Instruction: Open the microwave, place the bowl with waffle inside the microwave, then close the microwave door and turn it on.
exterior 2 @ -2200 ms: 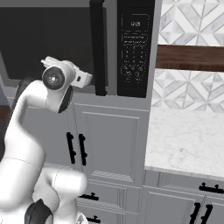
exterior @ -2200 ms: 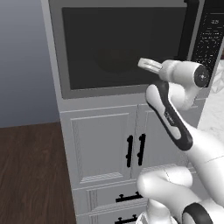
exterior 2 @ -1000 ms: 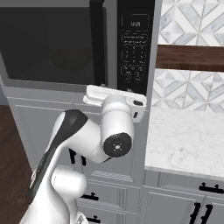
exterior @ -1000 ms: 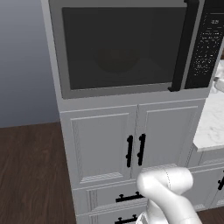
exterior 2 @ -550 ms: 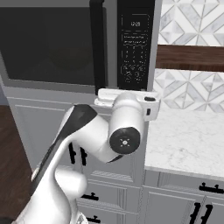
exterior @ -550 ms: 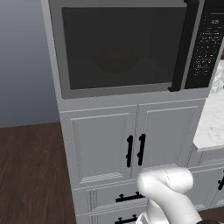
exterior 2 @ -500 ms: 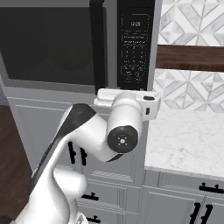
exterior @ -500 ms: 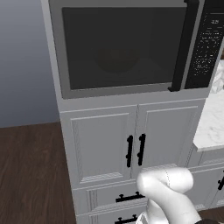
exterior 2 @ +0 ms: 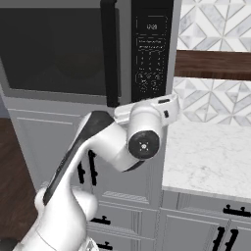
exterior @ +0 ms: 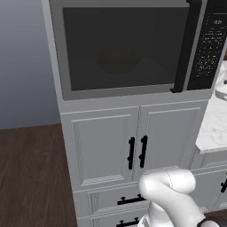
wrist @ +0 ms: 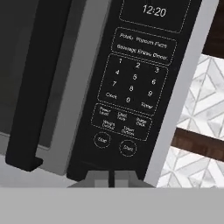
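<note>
The gripper (wrist: 111, 178) is seen at the bottom of the hand view with its two grey fingertips (wrist: 99, 178) drawn together, a thin slit alone being left between them; nothing is held between them; whether the tips are touching the panel cannot be told. Directly ahead of the gripper, and just above it in that view, the black keypad strip (wrist: 136, 83) of the microwave (exterior: 133, 44) is presented close up and slightly tilted; the two round buttons (wrist: 127, 148) of its lowest row are placed just above the fingertips, the number keys above those, and a clock display (wrist: 151, 10) reading 12:20 at the top. To the left of the gripper, in the hand view, the tall black handle bar (wrist: 38, 83) of the microwave door (exterior: 117, 46) is found, its lower end level with the bottom of the keypad; the door is shut, flush with the grey frame, and only dimness is made out through its dark window. To the right of the gripper a patterned tile backsplash (wrist: 194, 118) is shown, crossed by a dark wooden shelf (wrist: 199, 143).

In the right base view the white arm (exterior 2: 105, 147) is raised with its wrist just below the keypad strip, over the edge of a marble counter (exterior 2: 211, 157); grey panelled cabinet doors (exterior: 133, 148) with small black handles are set beneath the microwave.
</note>
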### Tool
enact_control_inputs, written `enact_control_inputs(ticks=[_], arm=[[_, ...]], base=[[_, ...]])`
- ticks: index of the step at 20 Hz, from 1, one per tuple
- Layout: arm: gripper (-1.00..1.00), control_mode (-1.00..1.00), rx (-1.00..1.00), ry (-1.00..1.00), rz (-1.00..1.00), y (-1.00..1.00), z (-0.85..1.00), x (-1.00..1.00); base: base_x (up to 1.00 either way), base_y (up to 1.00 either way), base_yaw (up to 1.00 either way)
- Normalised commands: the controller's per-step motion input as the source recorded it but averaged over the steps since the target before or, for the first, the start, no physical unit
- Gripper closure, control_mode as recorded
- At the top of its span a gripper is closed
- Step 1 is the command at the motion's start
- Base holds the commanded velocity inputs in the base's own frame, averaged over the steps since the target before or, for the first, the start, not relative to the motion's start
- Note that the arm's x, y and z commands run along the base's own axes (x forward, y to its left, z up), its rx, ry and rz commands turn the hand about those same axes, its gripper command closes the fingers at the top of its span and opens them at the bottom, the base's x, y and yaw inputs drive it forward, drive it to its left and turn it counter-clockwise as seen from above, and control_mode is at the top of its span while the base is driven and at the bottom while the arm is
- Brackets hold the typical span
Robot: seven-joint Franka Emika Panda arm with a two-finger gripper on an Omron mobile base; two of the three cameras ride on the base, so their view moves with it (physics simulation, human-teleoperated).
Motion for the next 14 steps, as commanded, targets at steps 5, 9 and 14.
enact_control_inputs(ticks=[5, 9, 14], arm=[[1.00, -1.00, -0.25, 0.00, 0.42, -0.20, -0.01, 0.29], [1.00, -1.00, -0.17, -0.01, 0.20, -0.28, 0.00, 0.13], [1.00, -1.00, -0.13, -0.10, -0.02, 0.07, 0.00, 0.00]], base=[[0.00, 0.00, 0.00], [0.00, 0.00, 0.00], [0.00, 0.00, 0.00]])
